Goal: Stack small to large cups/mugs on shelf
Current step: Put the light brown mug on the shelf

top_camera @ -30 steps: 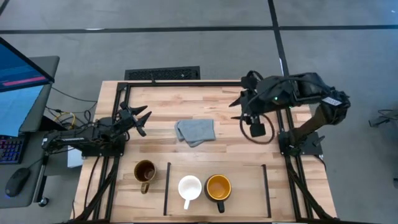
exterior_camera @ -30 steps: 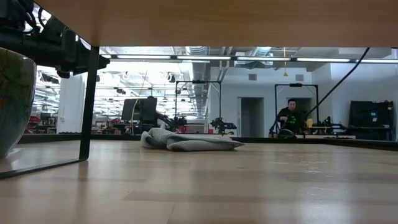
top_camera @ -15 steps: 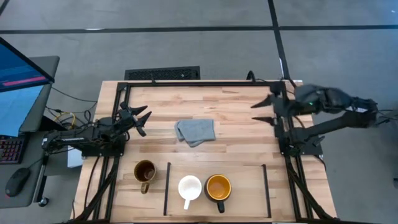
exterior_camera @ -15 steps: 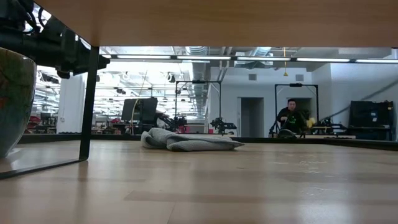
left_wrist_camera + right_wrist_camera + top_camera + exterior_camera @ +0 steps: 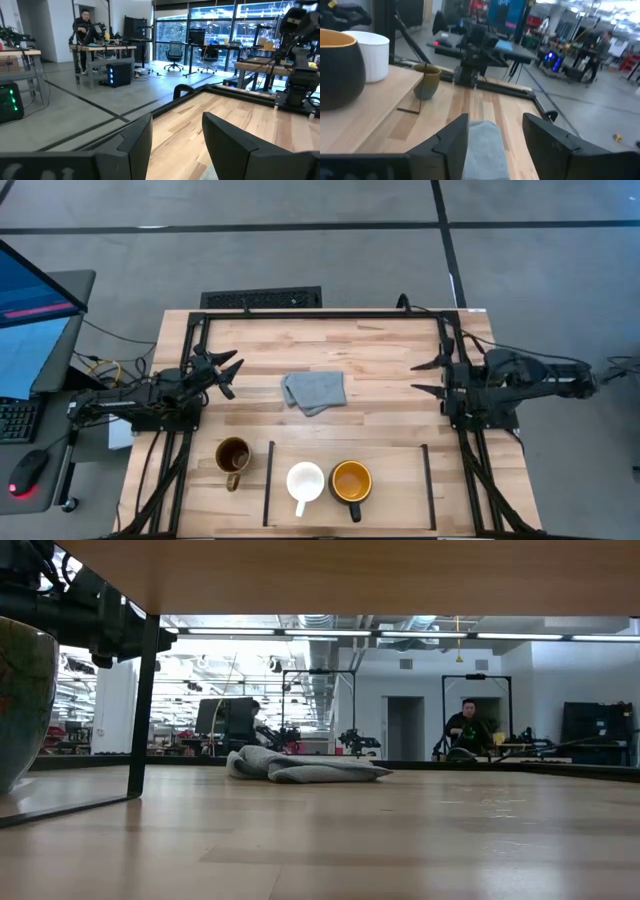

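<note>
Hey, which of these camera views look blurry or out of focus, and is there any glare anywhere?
Right wrist view: soft overall, the dark mug and white mug nearest are fuzzy. Low view: the big mug at the edge is blurred, the grey cloth sharper, ceiling lights glare. High view: even light, crisp. Left wrist view: bright windows, the left pincer dark.

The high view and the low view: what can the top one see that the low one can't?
Only the high view shows the white mug and the dark mug on the shelf, plus both arms, left gripper and right gripper, fingers open. Only the low view shows the room behind, with a person sitting far off. Both show the grey cloth and the brown mug.
</note>
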Robot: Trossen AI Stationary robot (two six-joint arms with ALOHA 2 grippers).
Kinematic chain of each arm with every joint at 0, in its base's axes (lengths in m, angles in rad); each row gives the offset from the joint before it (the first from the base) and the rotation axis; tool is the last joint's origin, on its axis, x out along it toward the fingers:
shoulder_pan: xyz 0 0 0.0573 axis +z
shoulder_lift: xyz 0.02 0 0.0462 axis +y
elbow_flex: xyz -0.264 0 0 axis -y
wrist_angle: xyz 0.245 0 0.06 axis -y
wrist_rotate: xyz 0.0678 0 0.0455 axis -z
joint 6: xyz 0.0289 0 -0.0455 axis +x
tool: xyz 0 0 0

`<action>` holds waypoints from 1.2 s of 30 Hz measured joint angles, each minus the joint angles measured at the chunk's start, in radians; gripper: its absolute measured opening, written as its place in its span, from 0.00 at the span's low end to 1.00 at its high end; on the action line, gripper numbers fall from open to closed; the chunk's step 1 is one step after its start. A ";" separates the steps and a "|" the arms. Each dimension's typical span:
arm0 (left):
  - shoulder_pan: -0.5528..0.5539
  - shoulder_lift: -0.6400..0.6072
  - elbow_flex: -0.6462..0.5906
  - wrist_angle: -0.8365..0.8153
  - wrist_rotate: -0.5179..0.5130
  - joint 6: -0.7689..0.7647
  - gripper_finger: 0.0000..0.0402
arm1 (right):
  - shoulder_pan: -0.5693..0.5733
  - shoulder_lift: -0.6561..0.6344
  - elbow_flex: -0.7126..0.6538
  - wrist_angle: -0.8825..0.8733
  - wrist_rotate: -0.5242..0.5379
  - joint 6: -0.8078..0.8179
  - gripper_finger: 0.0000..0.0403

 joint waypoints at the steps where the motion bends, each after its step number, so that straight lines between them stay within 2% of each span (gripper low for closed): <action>1: 0.000 0.000 0.000 0.000 0.000 0.000 0.41 | 0.000 -0.028 -0.028 0.015 0.000 0.000 0.52; 10: 0.000 0.000 0.000 0.000 0.004 -0.009 0.41 | 0.000 -0.221 -0.217 0.073 0.000 0.000 0.52; 14: 0.000 0.000 0.000 0.000 0.051 -0.019 0.41 | 0.000 -0.272 -0.263 0.099 0.000 -0.005 0.52; 20: 0.000 0.000 0.000 -0.002 0.141 -0.033 0.41 | -0.016 -0.278 -0.309 0.100 0.000 -0.006 0.52; 29: 0.000 0.000 0.000 -0.002 0.142 -0.157 0.41 | -0.025 -0.277 -0.324 0.100 0.004 -0.004 0.52; 36: 0.000 0.000 0.000 0.003 0.152 -0.157 0.41 | -0.025 -0.277 -0.324 0.111 0.061 -0.030 0.52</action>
